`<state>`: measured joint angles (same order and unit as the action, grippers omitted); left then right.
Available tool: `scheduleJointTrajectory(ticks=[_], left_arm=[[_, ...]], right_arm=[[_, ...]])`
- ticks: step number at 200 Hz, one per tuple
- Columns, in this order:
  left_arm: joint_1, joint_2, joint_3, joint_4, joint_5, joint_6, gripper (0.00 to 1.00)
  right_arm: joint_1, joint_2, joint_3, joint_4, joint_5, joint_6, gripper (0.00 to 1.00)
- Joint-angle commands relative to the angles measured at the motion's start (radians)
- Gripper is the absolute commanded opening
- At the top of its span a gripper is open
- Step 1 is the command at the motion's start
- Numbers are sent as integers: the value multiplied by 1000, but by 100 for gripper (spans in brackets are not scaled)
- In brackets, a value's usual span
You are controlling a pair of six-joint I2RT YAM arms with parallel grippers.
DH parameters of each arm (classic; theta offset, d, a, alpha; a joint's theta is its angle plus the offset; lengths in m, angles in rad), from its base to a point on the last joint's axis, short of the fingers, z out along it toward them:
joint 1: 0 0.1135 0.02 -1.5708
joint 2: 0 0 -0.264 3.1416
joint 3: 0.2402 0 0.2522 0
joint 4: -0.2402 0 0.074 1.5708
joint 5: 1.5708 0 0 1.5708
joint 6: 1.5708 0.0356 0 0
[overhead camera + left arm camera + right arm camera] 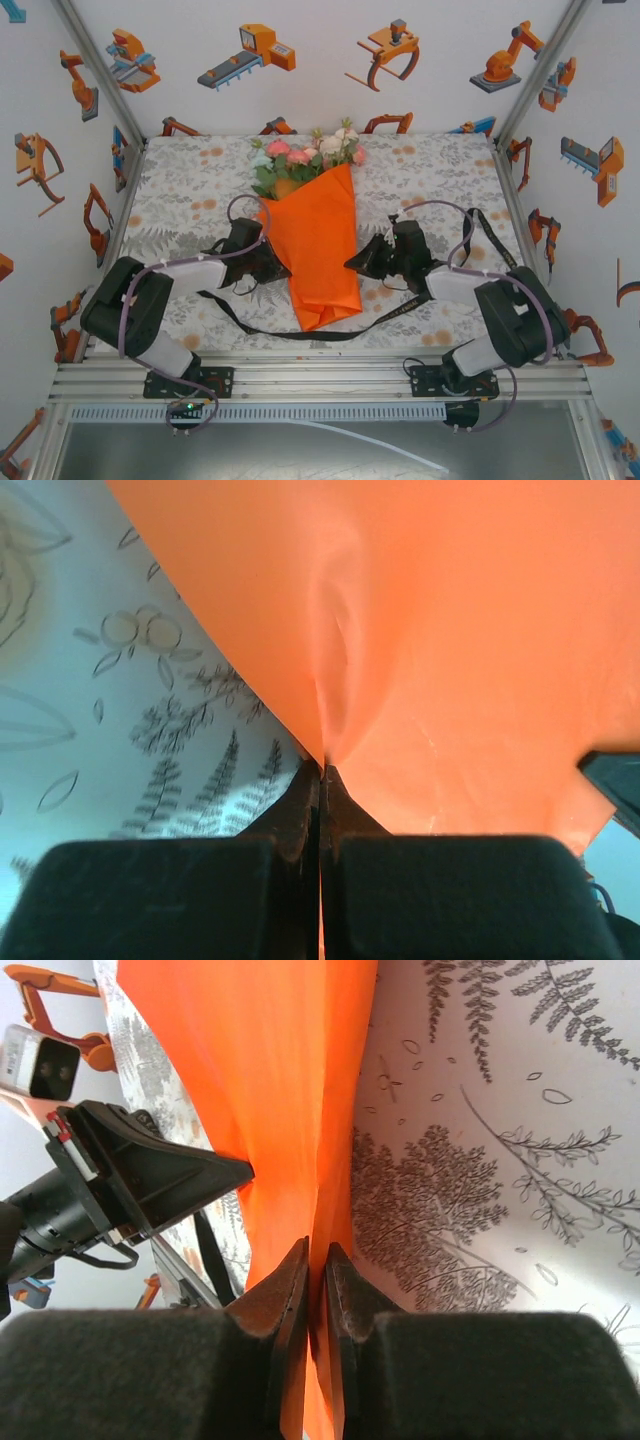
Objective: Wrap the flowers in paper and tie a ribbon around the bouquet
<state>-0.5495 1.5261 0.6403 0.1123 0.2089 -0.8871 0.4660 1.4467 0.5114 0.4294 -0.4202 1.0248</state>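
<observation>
Currently: left end effector, jaws pressed together on a pinched fold of the orange paper, at the left edge of the paper cone. Right end effector, jaws narrow, clamping a paper fold at the cone's right edge. Pink and white flowers project from the cone's far end. Black ribbon lies slack on the bench, crossing by the cone's near tip.

Both arms angle inward, left hand and right hand pinched closed.
</observation>
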Motion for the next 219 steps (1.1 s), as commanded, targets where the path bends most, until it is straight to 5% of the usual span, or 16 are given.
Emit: scheduleJointTrajectory(ticks=[1,115,187,219], left_arm=[[2,-90,46,-152,-4,3,0],[-13,-333,-56,-316,32,-52,0],[-17,-203,-103,-137,-28,-66,0],[-13,-221,-86,-166,-60,-48,29]], right_arm=[[14,-93,41,-83,44,8,15],[237,-256,-131,-227,225,57,11],[237,-155,-114,-190,352,-20,18],[237,-199,-112,-228,347,-21,44]])
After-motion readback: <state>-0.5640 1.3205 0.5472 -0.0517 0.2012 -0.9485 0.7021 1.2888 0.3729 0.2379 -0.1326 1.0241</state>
